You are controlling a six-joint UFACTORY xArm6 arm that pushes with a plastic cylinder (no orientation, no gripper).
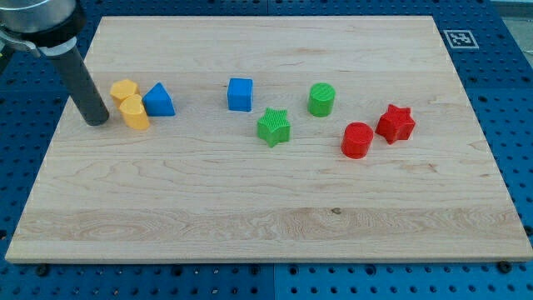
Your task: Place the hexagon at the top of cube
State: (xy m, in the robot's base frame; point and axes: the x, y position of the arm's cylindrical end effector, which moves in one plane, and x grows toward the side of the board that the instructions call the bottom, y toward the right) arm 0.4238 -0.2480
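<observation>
A yellow hexagon block lies at the view's left, touching a second yellow block just below it. A blue triangular block sits against their right side. The blue cube stands apart, further to the view's right at about the same height. My tip rests on the board just left of the two yellow blocks, a small gap away from them. The rod rises up and to the left from the tip.
A green star lies below and right of the cube. A green cylinder, a red cylinder and a red star lie on the right half of the wooden board.
</observation>
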